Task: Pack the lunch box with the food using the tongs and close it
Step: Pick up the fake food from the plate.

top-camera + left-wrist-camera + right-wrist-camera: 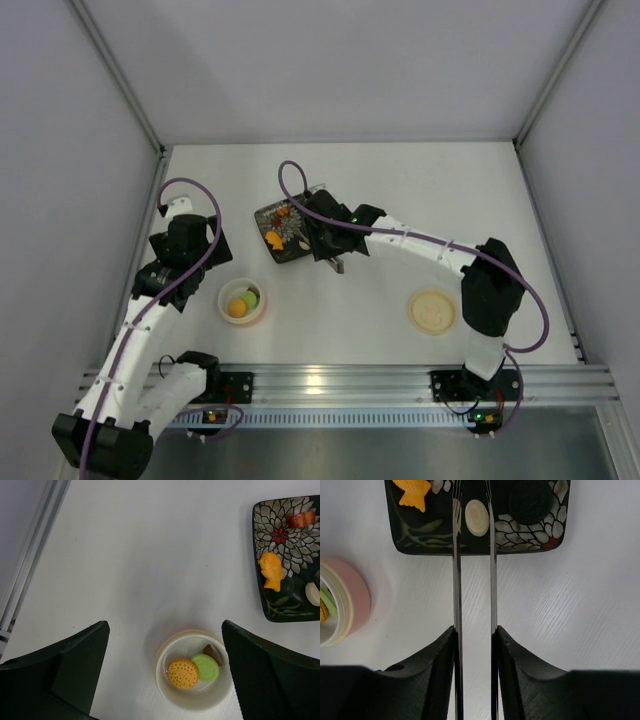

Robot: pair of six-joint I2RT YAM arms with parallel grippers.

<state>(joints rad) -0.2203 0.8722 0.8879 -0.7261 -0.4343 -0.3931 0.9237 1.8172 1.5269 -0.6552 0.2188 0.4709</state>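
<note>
The lunch box (200, 694) sits on the table to the right of my open left gripper (164, 626), whose fingers hover clear of it. It holds food: an orange cookie (182, 674), a green cookie (205, 667) and a brown piece (212, 654). My right gripper (474, 630) is shut on the tongs (455, 580), which reach over the floral plate (530, 535). A whitish round piece (477, 517) lies between the two tong arms. An orange fish piece (412, 491) and a black cookie (530, 501) also rest on the plate. The lunch box's cream lid (433, 311) lies flat at the right.
The dark plate (283, 252) stands mid-table, just beyond the lunch box (242, 302). A red piece (301, 519) lies at the plate's far side. Grey walls enclose the table on three sides, and an aluminium rail (330, 380) runs along the near edge.
</note>
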